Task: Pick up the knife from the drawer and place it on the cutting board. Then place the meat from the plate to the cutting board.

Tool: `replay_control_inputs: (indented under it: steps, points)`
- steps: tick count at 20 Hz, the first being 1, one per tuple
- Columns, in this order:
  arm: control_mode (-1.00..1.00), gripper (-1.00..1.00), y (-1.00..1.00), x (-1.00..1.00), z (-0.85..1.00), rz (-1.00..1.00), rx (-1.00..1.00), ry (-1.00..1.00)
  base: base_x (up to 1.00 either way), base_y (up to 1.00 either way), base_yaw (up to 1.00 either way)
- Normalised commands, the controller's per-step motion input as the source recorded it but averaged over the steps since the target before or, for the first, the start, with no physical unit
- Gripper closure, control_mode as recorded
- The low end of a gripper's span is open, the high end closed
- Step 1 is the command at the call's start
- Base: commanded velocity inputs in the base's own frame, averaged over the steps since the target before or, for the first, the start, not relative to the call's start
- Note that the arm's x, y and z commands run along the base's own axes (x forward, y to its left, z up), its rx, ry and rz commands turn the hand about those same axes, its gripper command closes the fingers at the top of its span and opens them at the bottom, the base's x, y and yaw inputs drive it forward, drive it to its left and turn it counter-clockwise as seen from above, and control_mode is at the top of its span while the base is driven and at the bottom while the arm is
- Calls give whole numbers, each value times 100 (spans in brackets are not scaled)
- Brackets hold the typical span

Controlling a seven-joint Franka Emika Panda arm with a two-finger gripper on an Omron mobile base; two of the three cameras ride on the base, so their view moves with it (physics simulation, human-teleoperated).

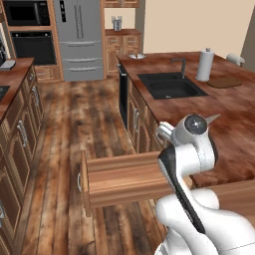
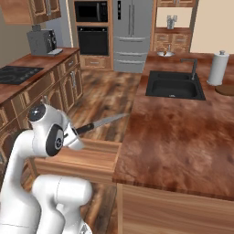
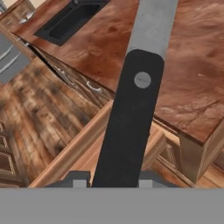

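The hand view shows the grip: the end effector (image 3: pixel 111 178) is pinched on the slim knife with a dark, near-black handle and thin grey blade (image 3: pixel 131 113), its two dark fingertips (image 3: pixel 78 179) pressed against the butt of the handle. A round metal rivet sits near the handle's top, and the blade runs out of the picture's upper edge over the reddish-brown wooden tabletop (image 3: pixel 197 87).

The right base view shows what the hand view cannot: the knife (image 2: pixel 98 123) is raised in the air above the open shallow light-brown wooden drawer (image 2: pixel 77 160), its blade tilted slightly upward and pointing toward the tabletop (image 2: pixel 183 137) edge. Here the end effector (image 2: pixel 75 132) is in plain view at the top of the white arm.

The left base view gives the drawer (image 1: pixel 124 179) pulled out from the island, with its flat front and small metal handle, and, far across the tabletop (image 1: pixel 234 124), the flat dark-brown cutting board (image 1: pixel 225 81) beside a white paper-towel roll (image 1: pixel 204 64) and a black sink (image 1: pixel 172 85). The knife's tip (image 1: pixel 213 118) peeks out past the arm.
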Motion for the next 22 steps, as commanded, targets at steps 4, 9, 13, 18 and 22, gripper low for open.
replay_control_inputs:
  steps: [4, 9, 13, 18, 22]
  points:
    - [-100, 100, -17, -16, 32, 0, 1, 1, 0, 0, 0]
    - [-100, 100, 0, 0, 0, 0, 0, 0, 0, 0, 0]
    - [-100, 100, 0, -34, 0, 0, 0, 0, 0, 0, 0]
    - [-100, 100, 0, -11, 0, 0, 0, 0, 0, 0, 0]
    - [100, 100, 4, -6, 0, 0, 0, 0, -13, 26, 0]
